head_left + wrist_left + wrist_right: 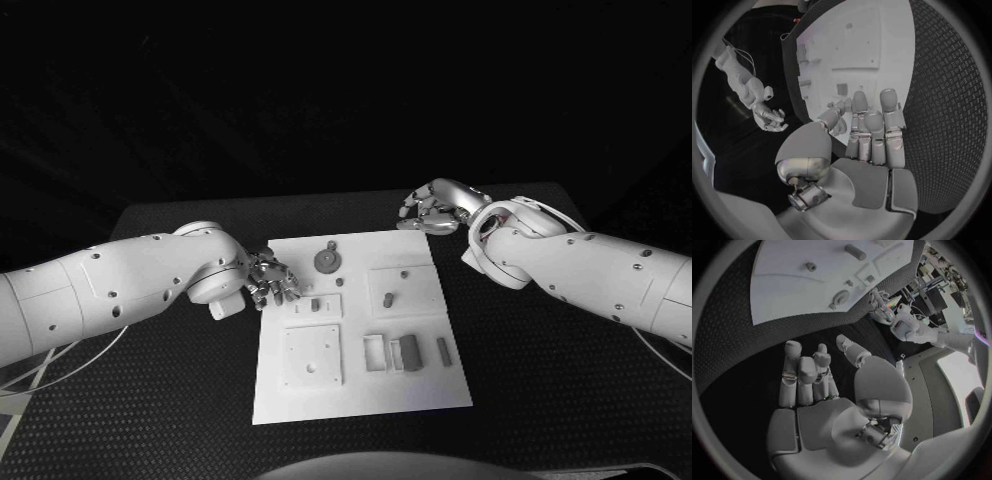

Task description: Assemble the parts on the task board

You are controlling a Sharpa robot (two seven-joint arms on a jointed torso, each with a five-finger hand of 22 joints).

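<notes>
Now, with my left hand [268, 279] closed on a part at the board [361, 400] edge and right hand [437, 210] empty beyond its far corner, I should lower the part slowly onto the board, pinching squarely

— What's on the table [534, 400]?
— One white task board [361, 385], with two hands at it: the left hand [270, 279] at one edge, the right hand [437, 212] beyond the far corner.
— And parts?
— Several loose grey ones, as far as I can tell: one round part [327, 260] just beside the left hand, small pegs, nuts, a block and a bar beyond it.
</notes>
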